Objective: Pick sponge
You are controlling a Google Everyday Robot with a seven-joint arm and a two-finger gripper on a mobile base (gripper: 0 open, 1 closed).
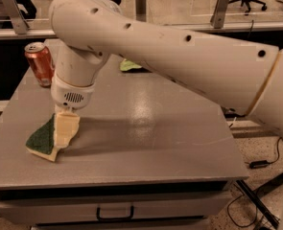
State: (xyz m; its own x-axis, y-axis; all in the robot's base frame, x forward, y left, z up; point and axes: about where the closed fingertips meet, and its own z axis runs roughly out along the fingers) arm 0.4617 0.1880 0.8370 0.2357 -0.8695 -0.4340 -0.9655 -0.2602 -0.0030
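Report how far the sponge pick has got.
Done: the gripper is down at the sponge, covering its right side. In hand: taking hold, which this view does not confirm. Left: the lift, since the sponge rests on the table.

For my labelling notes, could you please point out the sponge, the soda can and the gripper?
sponge (39, 139), camera view, dark green top.
soda can (40, 63), camera view, red side.
gripper (63, 140), camera view, tip, at the sponge's edge.
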